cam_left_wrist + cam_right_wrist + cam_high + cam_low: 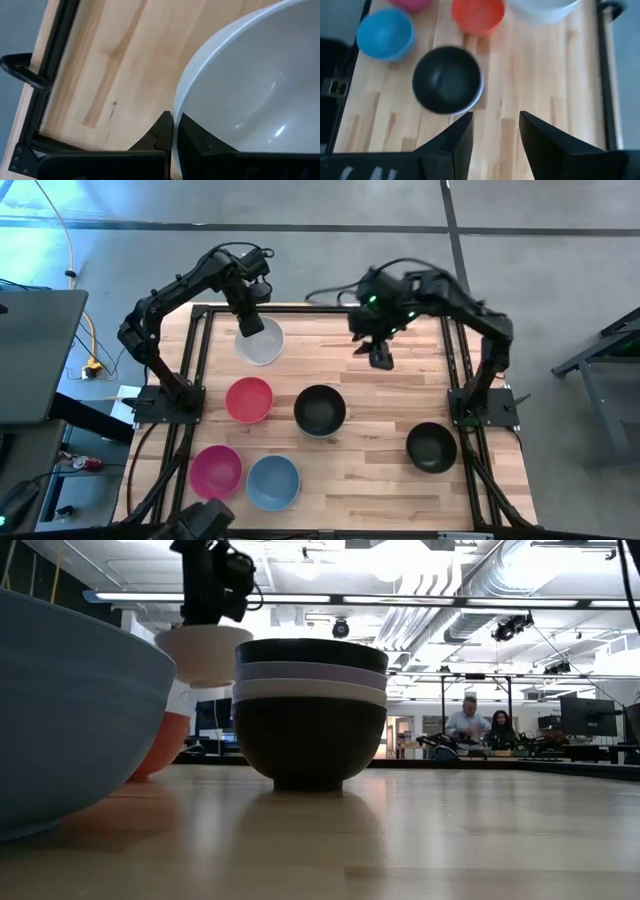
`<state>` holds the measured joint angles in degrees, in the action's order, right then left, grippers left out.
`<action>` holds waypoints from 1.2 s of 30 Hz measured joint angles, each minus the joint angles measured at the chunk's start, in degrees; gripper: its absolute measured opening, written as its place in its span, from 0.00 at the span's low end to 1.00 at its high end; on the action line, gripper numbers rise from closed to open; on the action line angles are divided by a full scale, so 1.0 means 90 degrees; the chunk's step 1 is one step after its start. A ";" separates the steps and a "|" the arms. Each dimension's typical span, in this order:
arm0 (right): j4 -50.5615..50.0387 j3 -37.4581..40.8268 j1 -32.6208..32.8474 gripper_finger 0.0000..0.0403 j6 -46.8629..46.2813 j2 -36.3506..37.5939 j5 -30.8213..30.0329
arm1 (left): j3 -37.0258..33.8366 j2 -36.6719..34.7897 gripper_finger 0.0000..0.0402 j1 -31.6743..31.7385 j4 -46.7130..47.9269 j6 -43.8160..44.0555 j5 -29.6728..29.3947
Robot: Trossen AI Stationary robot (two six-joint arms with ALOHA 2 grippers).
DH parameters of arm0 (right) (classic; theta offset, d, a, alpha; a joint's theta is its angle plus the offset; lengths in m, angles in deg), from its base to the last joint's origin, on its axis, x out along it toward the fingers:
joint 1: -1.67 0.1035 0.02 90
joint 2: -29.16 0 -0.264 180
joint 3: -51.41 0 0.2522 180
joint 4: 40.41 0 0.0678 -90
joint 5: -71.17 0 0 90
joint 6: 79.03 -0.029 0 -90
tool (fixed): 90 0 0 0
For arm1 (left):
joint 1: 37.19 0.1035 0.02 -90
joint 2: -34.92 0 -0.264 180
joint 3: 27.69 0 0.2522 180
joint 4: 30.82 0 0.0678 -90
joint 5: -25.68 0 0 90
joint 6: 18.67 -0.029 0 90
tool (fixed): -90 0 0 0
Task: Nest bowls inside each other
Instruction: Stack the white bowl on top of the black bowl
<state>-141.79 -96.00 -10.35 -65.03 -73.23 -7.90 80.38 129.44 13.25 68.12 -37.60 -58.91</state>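
My left gripper (250, 323) is at the far left of the table, shut on a white bowl (262, 343), which shows lifted in the low view (205, 652). My right gripper (495, 132) hovers open over bare wood at the far middle (378, 352). A stack (310, 710) stands mid-table on its foot: black bowl lowest, then white, lavender and black rims. Also resting on the table are a red bowl (249, 400), a magenta bowl (216, 470), a light blue bowl (273, 482) and a single black bowl (431, 447). My left gripper pinches the white bowl's rim (175, 112), one finger inside the bowl and one outside. The fingers come from above, pointing down. The bowl hangs roughly upright below them, clear of the table.
Black frame rails run along the table's left (190, 360) and right (462, 360) sides. Bare wood lies between the stack and the right rail and along the near edge at right. People sit in the room far behind the table (470, 722).
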 joint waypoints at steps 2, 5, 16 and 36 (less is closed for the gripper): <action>0.0161 0.0000 -0.0125 0.38 0.0001 0.0240 0.0008 | 0.0118 0.0000 0.00 -0.0166 0.0120 0.0085 0.0000; 0.0345 0.0000 -0.0312 0.38 0.0005 0.0651 0.0008 | 0.0312 0.0000 0.00 -0.0403 0.0226 0.0223 0.0002; 0.0956 -0.0002 -0.0791 0.38 -0.0126 0.1865 -0.0005 | 0.0523 0.0000 0.00 -0.1550 0.0112 0.0612 0.0015; 0.0861 -0.0007 -0.0806 0.38 -0.0141 0.1882 -0.0048 | 0.1560 0.0677 0.00 -0.2732 0.0347 0.1206 0.0488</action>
<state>-134.05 -96.06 -17.60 -66.30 -56.30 -8.33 94.42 135.54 -11.34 71.24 -26.75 -54.52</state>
